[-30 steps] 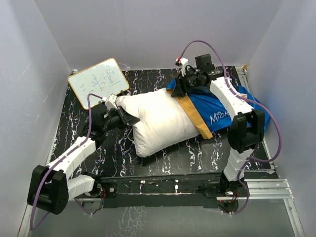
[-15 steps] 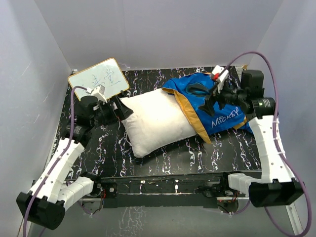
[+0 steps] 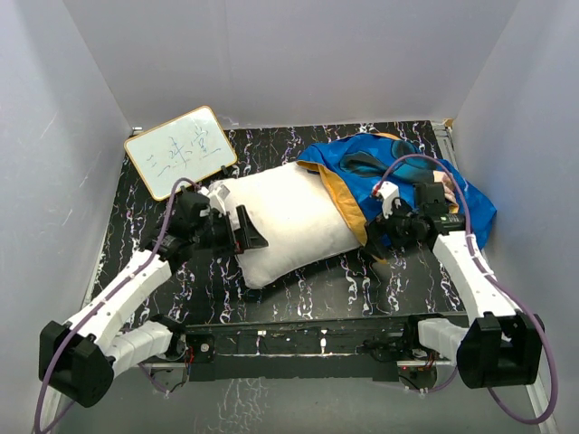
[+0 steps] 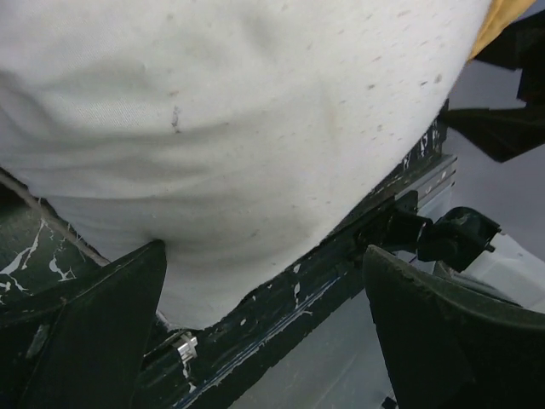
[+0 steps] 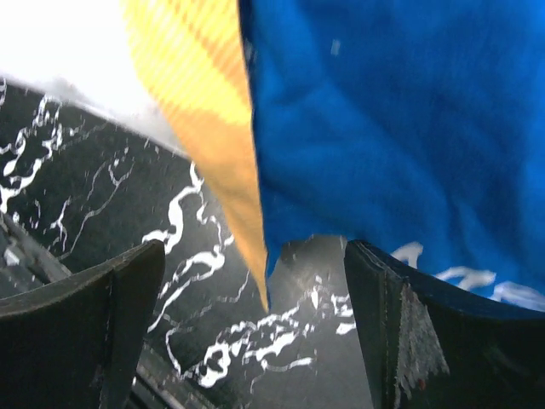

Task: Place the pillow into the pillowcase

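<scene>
The plump white pillow (image 3: 289,221) lies slanted across the middle of the table, its right end tucked into the mouth of the pillowcase (image 3: 412,176). The pillowcase shows blue, with an orange band (image 3: 348,206) along its opening. My left gripper (image 3: 250,240) is open at the pillow's near-left corner. In the left wrist view the pillow (image 4: 255,128) bulges just above the open left gripper (image 4: 264,332). My right gripper (image 3: 374,242) is open at the pillowcase's near corner. In the right wrist view the orange and blue cloth corner (image 5: 255,247) hangs between the spread fingers of that gripper (image 5: 255,328), which do not clamp it.
A framed whiteboard (image 3: 181,152) with writing leans at the back left. The table top (image 3: 317,285) is black with white marbling, and a metal rail (image 3: 317,330) runs along its near edge. Grey walls close in on three sides. The right arm's cable loops over the pillowcase.
The left gripper let go of the pillow's left end, opened and moved to its near-left corner. The right arm swung from the pillowcase's far side to its near corner, jaws now wide.
</scene>
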`<control>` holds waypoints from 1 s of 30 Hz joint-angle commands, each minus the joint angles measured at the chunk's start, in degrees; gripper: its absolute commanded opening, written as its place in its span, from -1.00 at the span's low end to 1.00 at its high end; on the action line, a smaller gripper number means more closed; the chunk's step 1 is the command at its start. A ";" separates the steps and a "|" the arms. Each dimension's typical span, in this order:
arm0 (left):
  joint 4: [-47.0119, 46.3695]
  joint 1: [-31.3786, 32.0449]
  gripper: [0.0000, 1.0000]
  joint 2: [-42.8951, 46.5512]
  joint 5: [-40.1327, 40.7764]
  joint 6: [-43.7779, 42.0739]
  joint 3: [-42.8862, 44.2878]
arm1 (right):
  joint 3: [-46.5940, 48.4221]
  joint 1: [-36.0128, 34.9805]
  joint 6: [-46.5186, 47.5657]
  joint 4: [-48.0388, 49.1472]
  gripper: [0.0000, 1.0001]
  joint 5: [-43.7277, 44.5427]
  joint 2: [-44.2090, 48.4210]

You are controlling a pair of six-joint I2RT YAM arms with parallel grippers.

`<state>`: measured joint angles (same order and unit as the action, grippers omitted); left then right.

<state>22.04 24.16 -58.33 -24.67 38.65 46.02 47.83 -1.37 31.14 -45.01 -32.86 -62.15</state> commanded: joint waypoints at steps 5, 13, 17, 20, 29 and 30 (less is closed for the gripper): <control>-15.30 5.05 0.95 -4.48 1.22 0.90 -8.02 | -0.23 -4.35 -6.76 15.28 0.18 -1.26 -5.97; -32.63 5.51 -0.50 -13.73 -5.19 4.32 -5.05 | 18.56 -7.44 -8.20 14.26 -0.84 -24.70 -5.23; -33.07 6.07 -1.00 -15.05 -7.32 3.53 6.37 | 37.81 -16.17 -20.68 21.62 -0.84 -26.61 -13.95; -29.59 6.08 -1.00 -14.60 -6.89 1.51 14.52 | 49.20 -20.16 -29.37 29.81 -0.85 -27.19 -19.85; -34.43 6.07 -1.00 -12.09 -7.88 10.57 8.00 | 44.35 -21.56 -27.19 28.50 -0.84 -15.06 -23.92; -36.34 6.01 -1.00 -11.93 -7.75 12.63 5.56 | 42.55 -21.54 -25.35 26.59 -0.84 -11.68 -24.23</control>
<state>-4.67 29.41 -71.55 -29.52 45.19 58.72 95.09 -21.28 4.40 -19.44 -51.03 -86.74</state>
